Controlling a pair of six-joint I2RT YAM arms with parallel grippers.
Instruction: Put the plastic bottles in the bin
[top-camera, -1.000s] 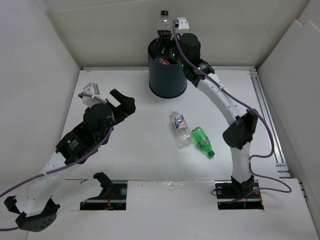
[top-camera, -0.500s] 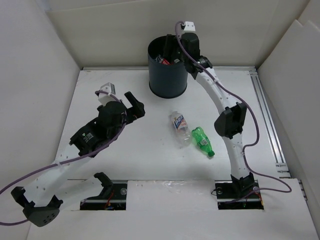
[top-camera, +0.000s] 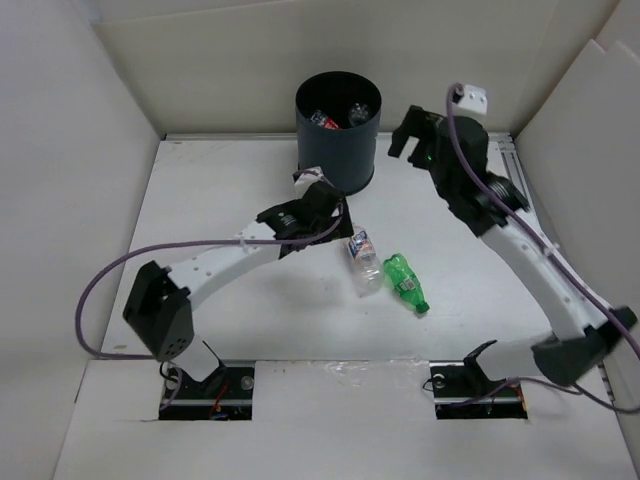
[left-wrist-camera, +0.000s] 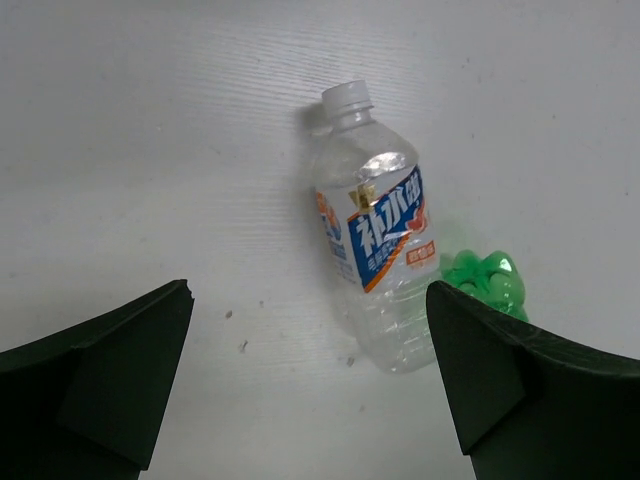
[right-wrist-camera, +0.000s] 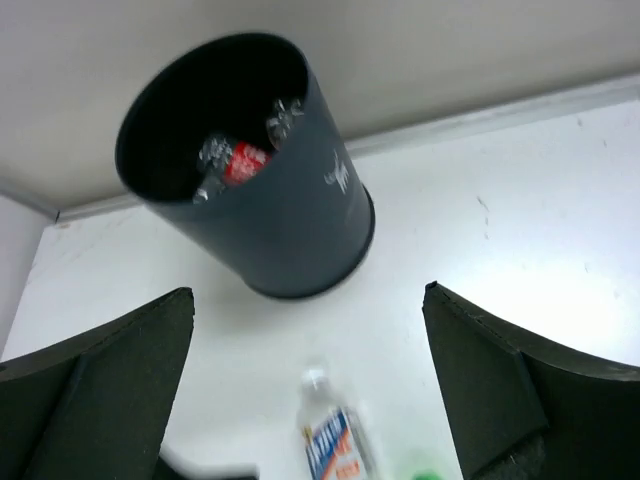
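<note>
Your left gripper (left-wrist-camera: 308, 292) spread over clear bottle (left-wrist-camera: 375, 260); green bottle (left-wrist-camera: 485, 280) just beside. Watch finger clipping it, sending both rolling.

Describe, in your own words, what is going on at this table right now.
Plastic bottles are being cleared into the bin. The left gripper hovers open over a clear bottle with a white-blue label lying on the table, a green bottle beside it. The right gripper is open and empty, right of the bin. The bin already holds bottles, including a red-label bottle.
</note>
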